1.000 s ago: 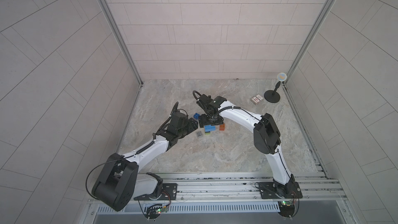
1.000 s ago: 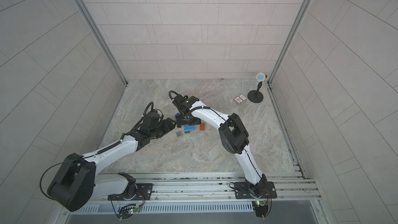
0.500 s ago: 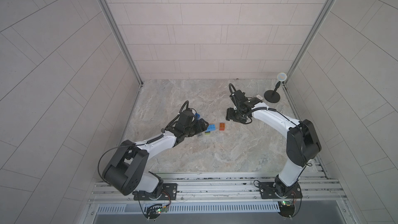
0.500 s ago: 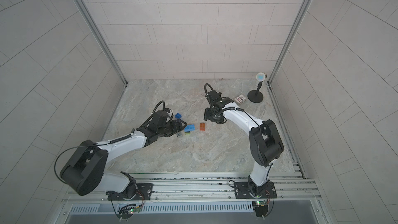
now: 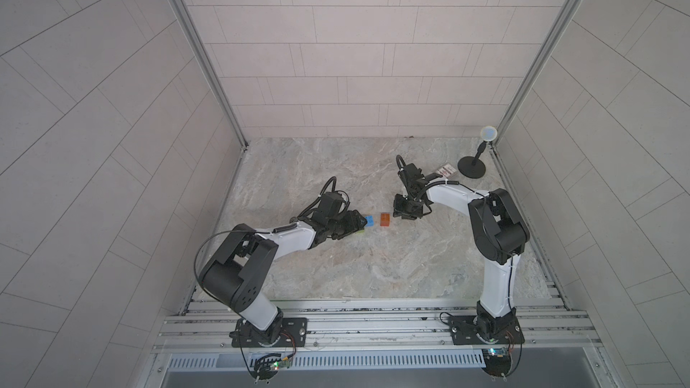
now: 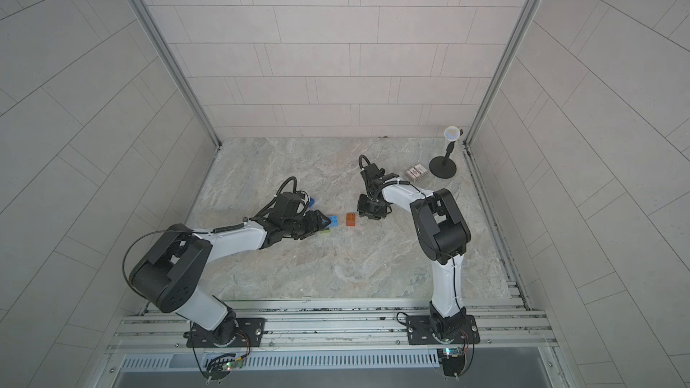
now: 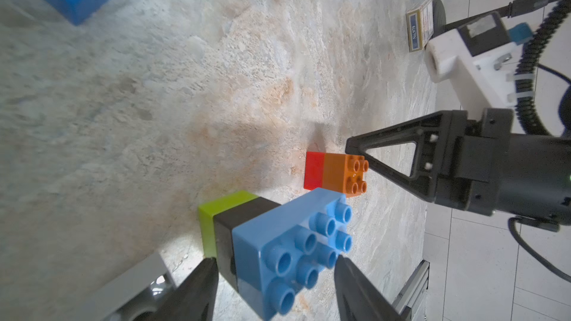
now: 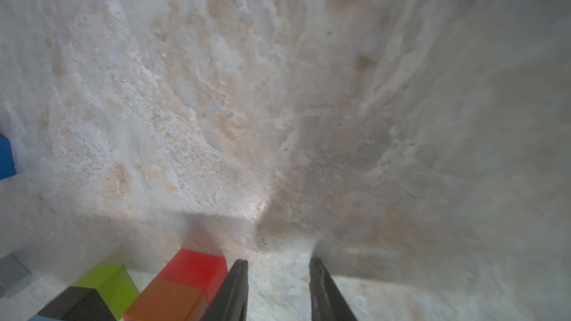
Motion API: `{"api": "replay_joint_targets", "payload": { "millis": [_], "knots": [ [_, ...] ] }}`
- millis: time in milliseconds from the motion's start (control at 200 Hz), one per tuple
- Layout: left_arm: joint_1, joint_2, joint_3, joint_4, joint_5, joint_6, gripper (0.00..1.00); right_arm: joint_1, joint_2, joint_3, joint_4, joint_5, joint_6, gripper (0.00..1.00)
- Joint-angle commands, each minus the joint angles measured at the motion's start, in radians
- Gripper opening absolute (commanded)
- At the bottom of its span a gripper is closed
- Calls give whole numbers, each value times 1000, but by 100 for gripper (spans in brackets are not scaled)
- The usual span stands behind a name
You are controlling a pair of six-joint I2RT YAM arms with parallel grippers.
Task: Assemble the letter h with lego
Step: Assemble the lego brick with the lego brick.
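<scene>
Jaws of the left gripper (image 7: 272, 273) flank a blocky stack, lime brick (image 7: 216, 214) under black brick (image 7: 238, 220) under long round-studded light blue brick (image 7: 278, 242); we cannot tell if they clamp it. Near it on the mottled stone counter (image 7: 216, 72) stands glossy orange brick (image 7: 340, 171) on red brick (image 7: 313, 171), right gripper (image 8: 278, 265) beside, jaws apart.

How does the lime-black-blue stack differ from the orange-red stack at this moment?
The lime-black-blue stack has three bricks; the orange-red stack has two. The first is topped by a long eight-stud brick, the second by a four-stud one. The left gripper straddles the lime-black-blue stack; the right gripper sits beside the orange-red stack, jaws apart around nothing. Both stand studs up on the table, not joined.
</scene>
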Motion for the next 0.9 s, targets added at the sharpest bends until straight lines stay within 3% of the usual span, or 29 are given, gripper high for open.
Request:
{"api": "replay_joint_targets", "payload": {
  "millis": [0,645,891],
  "knots": [
    [1,17,27,3,17,11,63,3,21,11,21,-41,-9,34],
    [10,81,39,26,26,28,45,24,63,20,39,-104,-53,33],
    [20,106,49,26,38,30,43,31,72,22,44,-110,-52,32]
  ]
}}
